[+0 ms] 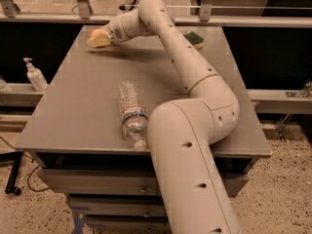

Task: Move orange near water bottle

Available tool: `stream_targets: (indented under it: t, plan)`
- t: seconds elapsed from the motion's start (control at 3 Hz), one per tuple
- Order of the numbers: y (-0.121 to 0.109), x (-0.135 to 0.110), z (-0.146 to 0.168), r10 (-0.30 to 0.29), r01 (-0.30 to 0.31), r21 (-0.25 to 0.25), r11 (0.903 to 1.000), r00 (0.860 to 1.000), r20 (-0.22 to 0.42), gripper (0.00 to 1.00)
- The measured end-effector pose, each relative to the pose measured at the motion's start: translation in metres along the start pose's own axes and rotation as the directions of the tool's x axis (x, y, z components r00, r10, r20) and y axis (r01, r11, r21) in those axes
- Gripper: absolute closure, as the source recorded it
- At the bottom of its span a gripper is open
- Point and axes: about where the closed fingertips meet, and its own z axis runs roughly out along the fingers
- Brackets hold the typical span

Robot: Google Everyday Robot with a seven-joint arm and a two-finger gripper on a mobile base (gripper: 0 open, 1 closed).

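The water bottle (130,112) lies on its side in the middle of the grey table (83,91), with its white cap toward the front edge. My gripper (97,39) is at the far left corner of the table, low over the surface and far beyond the bottle. A small patch of the orange (93,33) shows at the gripper's tip; the rest of it is hidden by the gripper. My arm reaches across the table's right half.
A green-and-yellow sponge (195,38) lies at the far right of the table. A white pump dispenser bottle (35,75) stands on a ledge left of the table. A railing runs behind the table's far edge.
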Motion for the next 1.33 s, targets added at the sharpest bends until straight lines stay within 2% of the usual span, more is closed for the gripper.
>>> stream_targets:
  t: [0.33, 0.67, 1.0, 1.33]
  plan:
    - [-0.001, 0.0, 0.002, 0.004, -0.004, 0.0, 1.0, 1.0, -0.002, 0.64]
    - [-0.003, -0.002, -0.01, -0.003, 0.003, 0.005, 1.0, 1.0, 0.003, 0.88]
    - [-0.006, 0.002, -0.053, -0.01, 0.01, 0.01, 0.9999, 1.0, -0.002, 1.0]
    - [0.003, 0.008, -0.12, -0.019, 0.019, 0.015, 0.9997, 1.0, -0.013, 1.0]
